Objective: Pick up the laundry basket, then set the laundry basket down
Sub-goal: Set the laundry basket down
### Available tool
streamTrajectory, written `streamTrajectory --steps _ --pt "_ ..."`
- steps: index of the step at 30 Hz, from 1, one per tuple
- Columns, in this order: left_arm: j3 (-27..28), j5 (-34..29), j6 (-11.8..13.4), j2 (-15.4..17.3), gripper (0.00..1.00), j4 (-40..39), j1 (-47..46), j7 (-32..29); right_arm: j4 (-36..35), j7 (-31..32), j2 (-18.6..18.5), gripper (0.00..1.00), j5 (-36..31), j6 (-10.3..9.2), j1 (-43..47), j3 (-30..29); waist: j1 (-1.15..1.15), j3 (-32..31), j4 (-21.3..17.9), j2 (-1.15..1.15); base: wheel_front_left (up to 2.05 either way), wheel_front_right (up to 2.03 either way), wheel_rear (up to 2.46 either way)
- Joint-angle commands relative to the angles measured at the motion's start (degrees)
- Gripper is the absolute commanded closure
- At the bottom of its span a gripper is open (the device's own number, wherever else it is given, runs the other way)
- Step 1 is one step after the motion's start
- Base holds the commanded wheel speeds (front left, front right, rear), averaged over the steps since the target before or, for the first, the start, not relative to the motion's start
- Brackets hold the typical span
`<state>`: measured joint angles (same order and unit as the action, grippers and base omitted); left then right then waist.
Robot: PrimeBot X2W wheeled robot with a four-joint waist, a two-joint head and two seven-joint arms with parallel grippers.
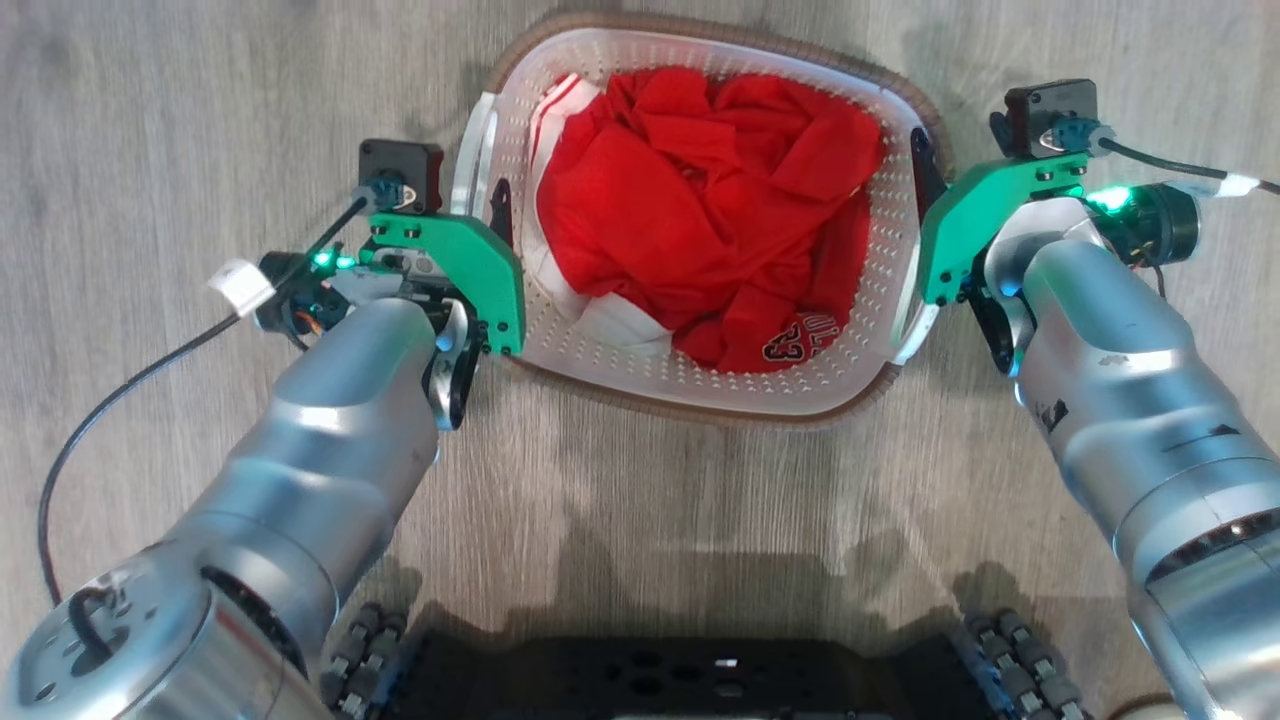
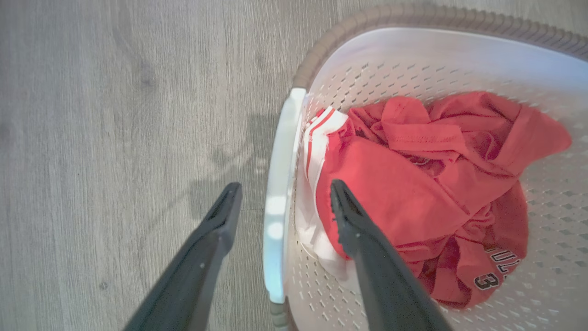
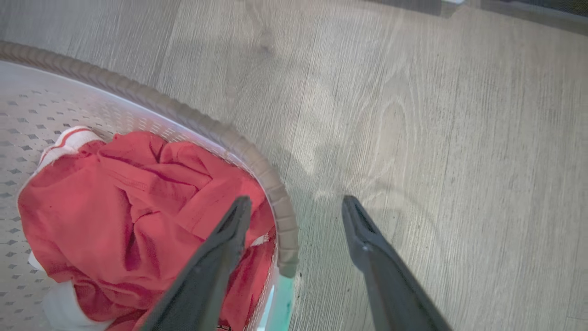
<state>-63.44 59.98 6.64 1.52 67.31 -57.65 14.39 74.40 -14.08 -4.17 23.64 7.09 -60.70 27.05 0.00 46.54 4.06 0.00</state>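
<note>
Mid-left, the left tool (image 2: 285, 185) gapes wide astride the white side handle (image 2: 278, 202), gripping nothing. Upper centre, the laundry basket (image 1: 620, 355) sits on the floor (image 1: 200, 120), red clothing (image 1: 700, 220) inside. Mid-right, the right tool (image 3: 297, 199), equally open and empty, straddles the brown rim (image 3: 275, 193), perhaps past its handle. Closing there could pinch cloth, so the lift tips.

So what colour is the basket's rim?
Brown woven-look rim, best in the right wrist view.

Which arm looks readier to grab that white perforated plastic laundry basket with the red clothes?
Probably left: the open left gripper straddles the white side handle of the laundry basket squarely, while the open right gripper straddles the end of its brown woven-look rim instead.
</note>
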Motion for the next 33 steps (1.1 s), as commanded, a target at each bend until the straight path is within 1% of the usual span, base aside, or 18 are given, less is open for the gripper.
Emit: streamTrajectory --steps 1,5,6,7,11,17,18,25,26,30,31,33 --pt "1.9 -0.9 0.5 1.4 0.00 -0.6 0.8 0.6 -0.9 -0.8 1.3 0.00 -0.2 0.40 3.1 0.2 0.00 -1.0 -0.1 0.00 0.00 0.00 0.00" --pt "4.8 -3.5 0.6 1.6 0.00 -1.7 1.6 0.6 -3.7 -0.9 1.3 0.00 -0.4 0.40 4.2 -0.5 0.00 -3.0 -0.6 0.00 0.00 0.00 0.00" --pt "4.8 -3.5 0.6 1.6 0.00 -1.7 1.6 0.6 -3.7 -0.9 1.3 0.00 -0.4 0.40 4.2 -0.5 0.00 -3.0 -0.6 0.00 0.00 0.00 0.00" --pt "6.5 -5.3 0.9 2.1 0.00 -2.9 2.3 0.6 -5.3 -0.9 1.3 0.00 -0.6 0.40 5.0 -1.6 0.00 -4.2 -0.8 0.00 0.00 0.00 0.00" --pt "10.5 -9.2 1.0 3.2 0.00 -5.9 4.7 0.6 -8.2 -0.9 1.3 0.00 -1.6 0.40 7.2 -3.7 0.00 -7.0 -1.3 0.00 0.00 0.00 0.00" --pt "17.6 -16.2 1.3 4.6 0.00 -11.6 9.9 0.6 -13.7 -0.9 1.3 0.00 -4.6 0.40 11.8 -7.7 0.00 -12.3 -1.7 0.00 0.00 0.00 0.00" --pt "17.6 -16.2 1.3 4.6 0.00 -11.6 9.9 0.6 -13.7 -0.9 1.3 0.00 -4.6 0.40 11.8 -7.7 0.00 -12.3 -1.7 0.00 0.00 0.00 0.00" --pt "28.1 -25.4 1.3 5.0 0.00 -21.0 18.7 0.6 -22.3 -0.9 1.3 0.00 -6.0 0.40 19.7 -11.5 0.00 -19.5 -1.7 0.00 0.00 0.00 0.00" --pt "31.0 -28.1 1.1 4.8 0.00 -23.9 21.6 0.6 -25.0 -0.9 1.3 0.00 -5.9 0.40 22.2 -12.5 0.00 -21.6 -1.7 0.00 0.00 0.00 0.00" --pt "36.4 -34.0 0.4 4.4 0.00 -30.3 27.3 0.6 -30.1 -0.9 1.3 0.00 -5.5 0.40 26.9 -14.5 0.00 -25.5 -1.8 0.00 0.00 0.00 0.00" --pt "38.9 -36.7 0.0 4.2 0.00 -33.3 30.2 0.6 -32.4 -0.9 1.3 0.00 -5.8 0.40 28.9 -14.8 0.00 -27.2 -1.9 0.00 0.00 0.00 0.00" --pt "41.2 -39.2 -0.5 4.0 0.00 -36.3 33.0 0.6 -34.6 -0.9 1.3 0.00 -6.2 0.40 30.9 -14.6 0.00 -28.9 -2.1 0.00 0.00 0.00 0.00"
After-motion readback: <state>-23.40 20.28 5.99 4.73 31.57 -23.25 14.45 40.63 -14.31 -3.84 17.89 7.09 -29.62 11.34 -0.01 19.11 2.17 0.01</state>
